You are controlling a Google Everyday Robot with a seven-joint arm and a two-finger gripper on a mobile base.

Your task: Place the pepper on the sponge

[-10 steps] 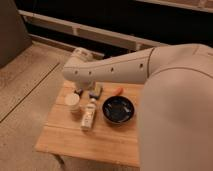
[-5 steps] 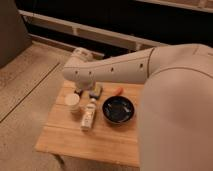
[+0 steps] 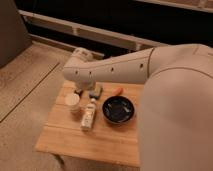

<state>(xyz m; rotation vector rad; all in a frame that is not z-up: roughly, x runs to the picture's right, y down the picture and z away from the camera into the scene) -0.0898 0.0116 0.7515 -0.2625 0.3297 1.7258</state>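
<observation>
One pepper [image 3: 117,90] lies beside the sponge [image 3: 96,91] on the desk [image 3: 110,141], near the jaws beneath the arm [image 3: 115,67]; we cannot tell their state.

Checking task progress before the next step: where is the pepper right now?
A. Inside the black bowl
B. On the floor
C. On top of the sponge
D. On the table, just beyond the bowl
D: the pepper lies on the table just past the black bowl, apart from the sponge. The hand hangs at the arm's end near the sponge.
</observation>
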